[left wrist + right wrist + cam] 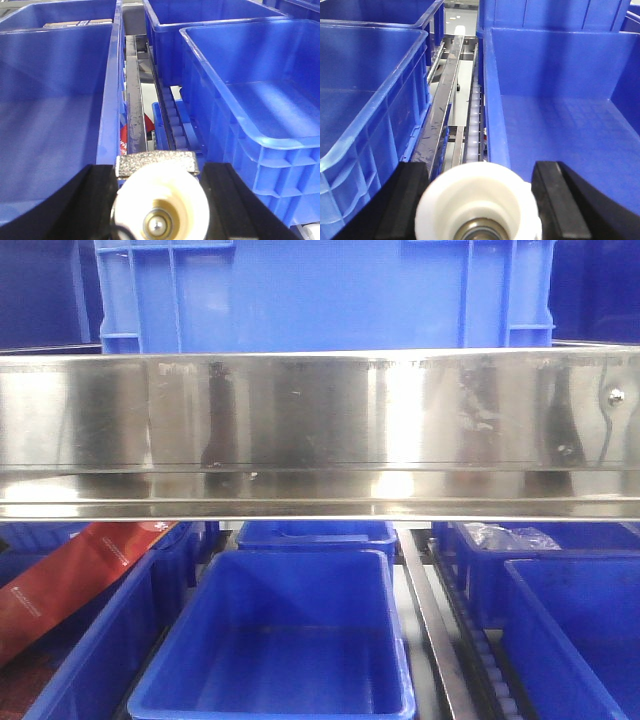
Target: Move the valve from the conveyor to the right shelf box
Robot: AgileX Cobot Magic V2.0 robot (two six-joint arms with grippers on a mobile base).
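Carrying a white valve (479, 205) clamped between its black fingers (402, 200), the right gripper (480, 172) is hanging over the near end of a steel rail (442, 115) on the shelf. The valve's round mouth is facing back at the camera, so its long axis is judged to be running forward along the rail. The right shelf box (560, 135) is lying just right of the rail, beyond a strip of white rollers (472, 125), with its floor showing bare. Another blue box (370, 100) is sitting left of the rail.

The left gripper (160, 170) is gripping a cream valve (160, 207) topped by a metal block (155, 162), over a second rail (134, 115). Whether that is the same rail cannot be told. The conveyor is not appearing in any view.

Judging from these views, the right arm is the nearer to the target. The coming move is calling for a shift rightward off the rail and over the box wall before letting go.
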